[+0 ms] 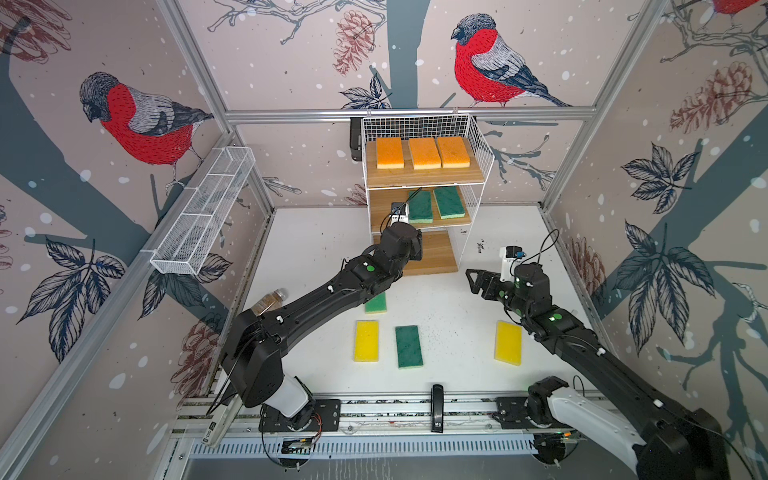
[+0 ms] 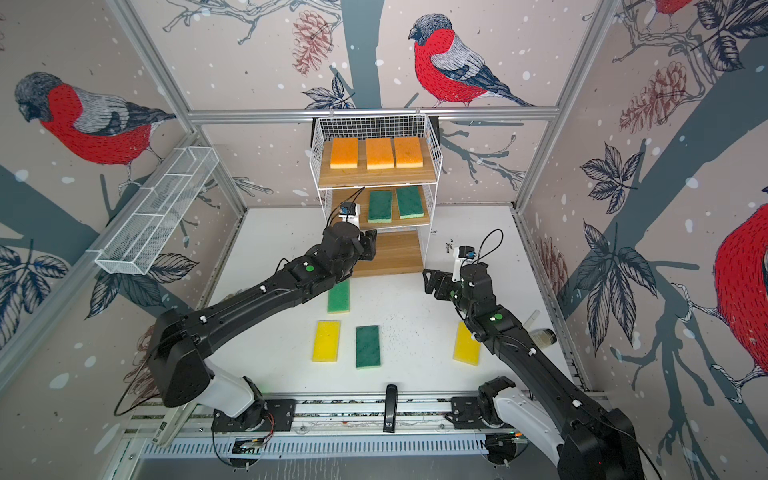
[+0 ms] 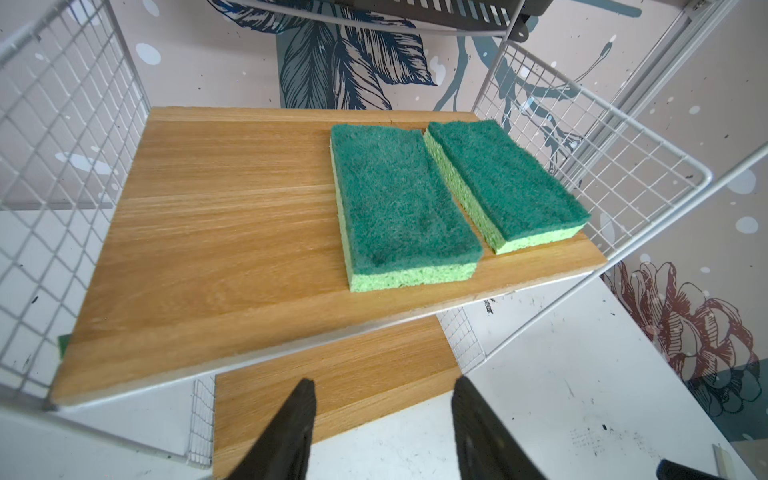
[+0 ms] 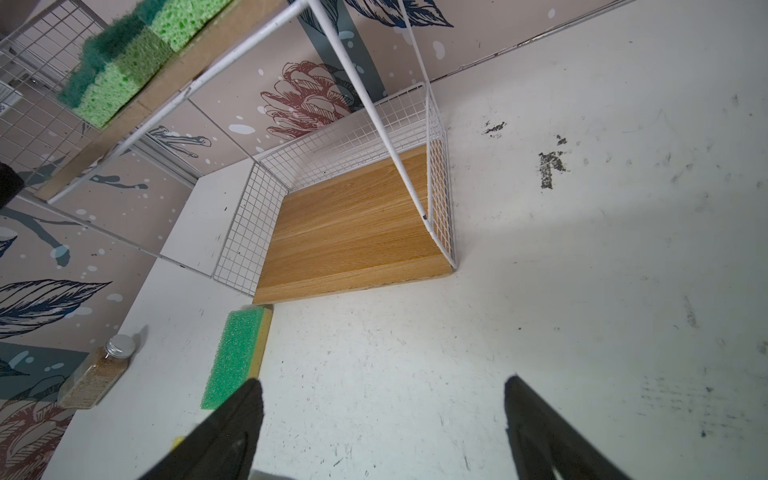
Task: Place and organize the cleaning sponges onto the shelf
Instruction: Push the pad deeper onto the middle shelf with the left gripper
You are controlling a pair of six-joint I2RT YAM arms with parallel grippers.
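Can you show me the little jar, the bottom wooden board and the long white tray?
little jar [image 4: 94, 377], right wrist view, middle of its glass body.
bottom wooden board [image 4: 357, 232], right wrist view, bare wood near its middle.
long white tray [image 1: 201, 222], in a top view, its mesh side.

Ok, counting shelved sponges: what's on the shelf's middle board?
Two green sponges, rough face up, side by side at one end of the middle board; the rest bare. From above, the left arm covers part.

Three orange sponges [image 1: 390, 153], four green sponges [image 1: 420, 206], two yellow sponges [image 1: 366, 340] — one shelf [image 1: 415, 124] with three boards [image 1: 424, 178], one mesh tray [image 1: 203, 216], two jars [image 1: 270, 301].
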